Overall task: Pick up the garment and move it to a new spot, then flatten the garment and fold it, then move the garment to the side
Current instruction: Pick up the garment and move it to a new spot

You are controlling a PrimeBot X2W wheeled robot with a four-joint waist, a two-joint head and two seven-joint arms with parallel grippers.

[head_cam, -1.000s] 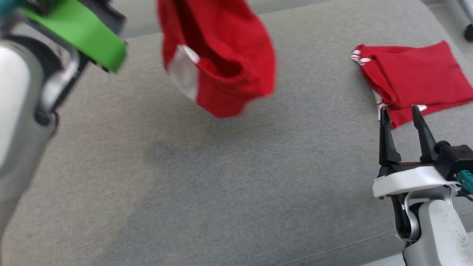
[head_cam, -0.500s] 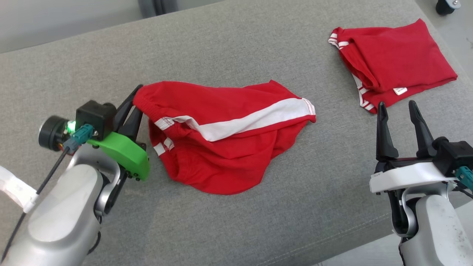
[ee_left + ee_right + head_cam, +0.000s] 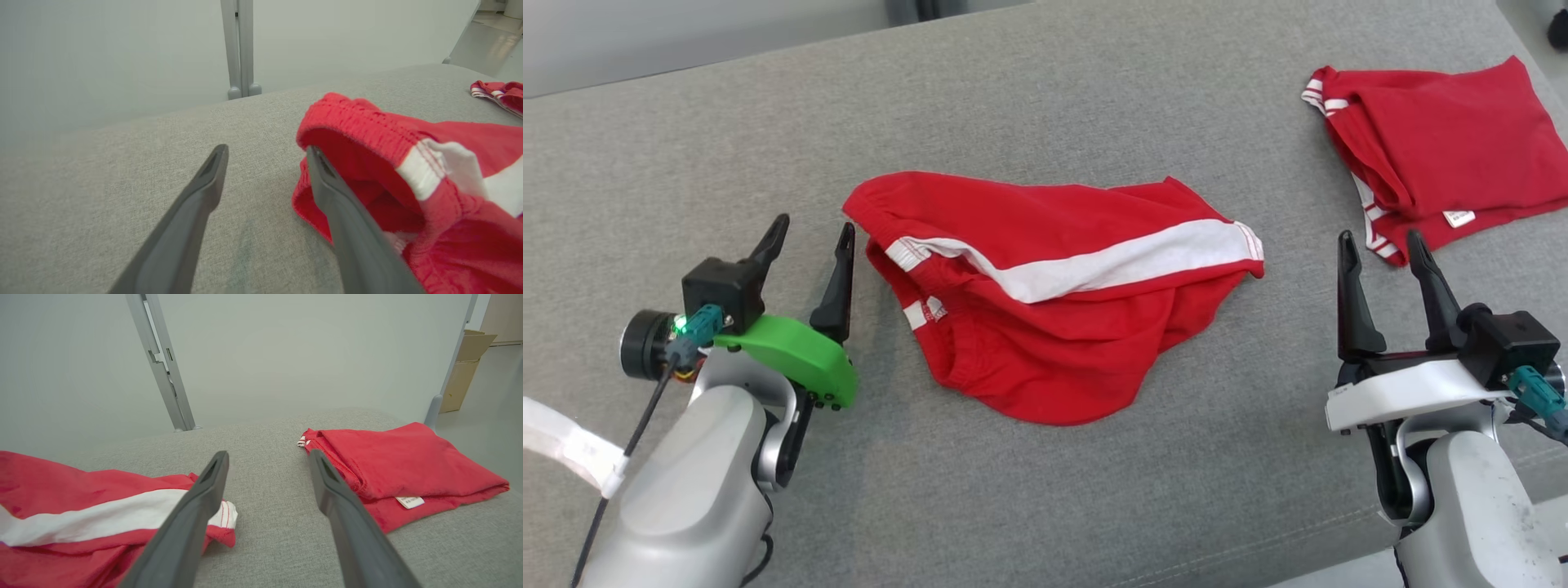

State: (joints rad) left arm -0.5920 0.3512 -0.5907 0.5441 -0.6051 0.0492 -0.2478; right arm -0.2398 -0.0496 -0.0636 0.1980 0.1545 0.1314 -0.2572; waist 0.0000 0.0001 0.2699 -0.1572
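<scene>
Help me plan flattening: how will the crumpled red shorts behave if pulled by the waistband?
Probably floppy: the crumpled red cloth shorts with a white stripe lie in soft folds. Likely to bunch, not slide, on the grey fabric surface.

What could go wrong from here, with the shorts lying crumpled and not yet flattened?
1. The red shorts lie bunched with overlapping layers. The open left gripper, right beside the waistband, might pinch several layers at once and spread them unevenly.
2. The open right gripper sits close to the folded red garment. A careless reach could snag or disturb that finished fold.
</scene>
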